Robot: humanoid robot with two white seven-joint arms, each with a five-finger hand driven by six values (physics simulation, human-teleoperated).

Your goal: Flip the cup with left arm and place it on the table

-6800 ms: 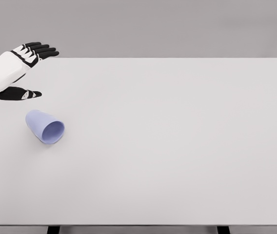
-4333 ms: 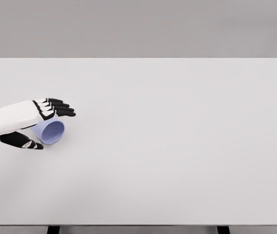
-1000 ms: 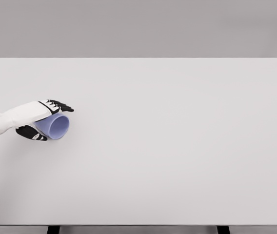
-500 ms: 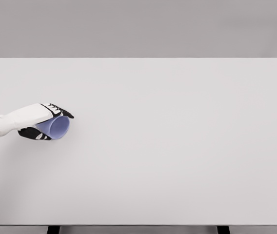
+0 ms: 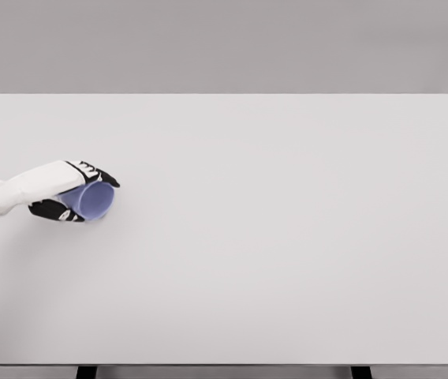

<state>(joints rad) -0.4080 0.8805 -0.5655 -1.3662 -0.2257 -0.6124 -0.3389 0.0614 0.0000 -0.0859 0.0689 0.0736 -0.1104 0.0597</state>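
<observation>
The left hand (image 5: 65,189) reaches in from the left edge and grips the pale blue cup (image 5: 91,200) at the left side of the white bench (image 5: 287,237). Its black fingers (image 5: 98,175) curl over the top of the cup while the thumb presses from below, so the fingers are clamped on it. The cup lies on its side, its open mouth facing right and toward the camera. Whether it touches the bench cannot be told.
</observation>
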